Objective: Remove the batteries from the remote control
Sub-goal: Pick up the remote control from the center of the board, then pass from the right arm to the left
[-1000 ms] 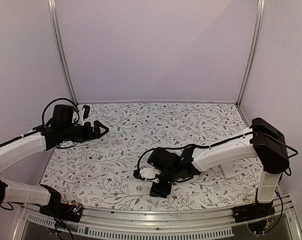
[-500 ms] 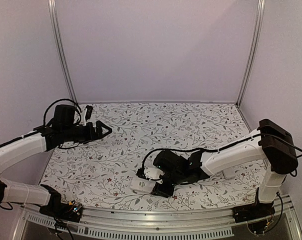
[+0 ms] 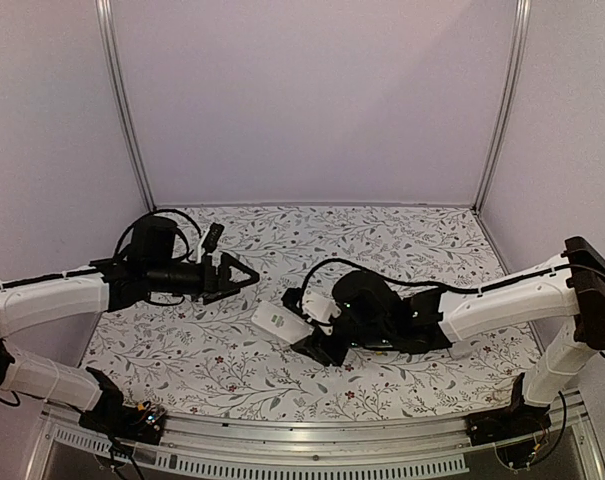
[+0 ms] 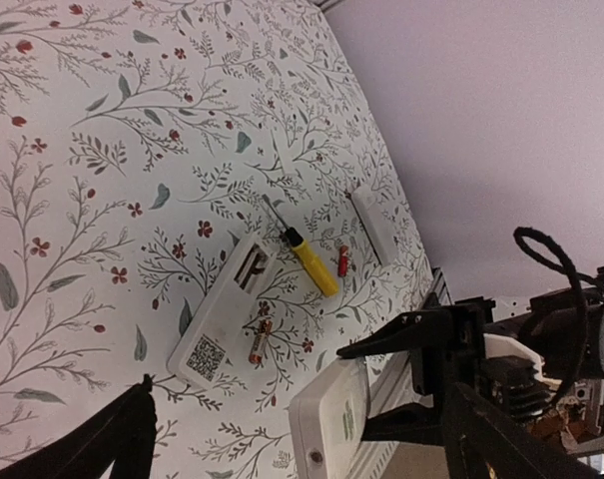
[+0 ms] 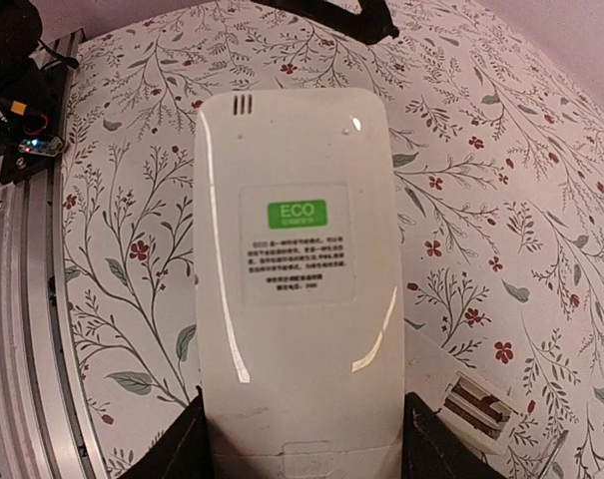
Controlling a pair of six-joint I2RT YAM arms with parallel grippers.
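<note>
My right gripper is shut on one end of a white remote and holds it above the table. In the right wrist view the remote's back shows a green ECO label, and no battery shows on it. My right gripper clamps its near end. My left gripper is open, just left of the held remote and apart from it. In the left wrist view, a red-orange battery and a smaller red battery lie on the table, beyond the held remote.
A second white remote with a QR code and an open battery bay lies flat; it also shows in the right wrist view. A yellow-handled screwdriver and a white cover strip lie next to it. The metal front rail is close.
My right gripper has lifted the white remote from near the front edge, up and a little back. My left arm has reached right toward it, jaws open.
</note>
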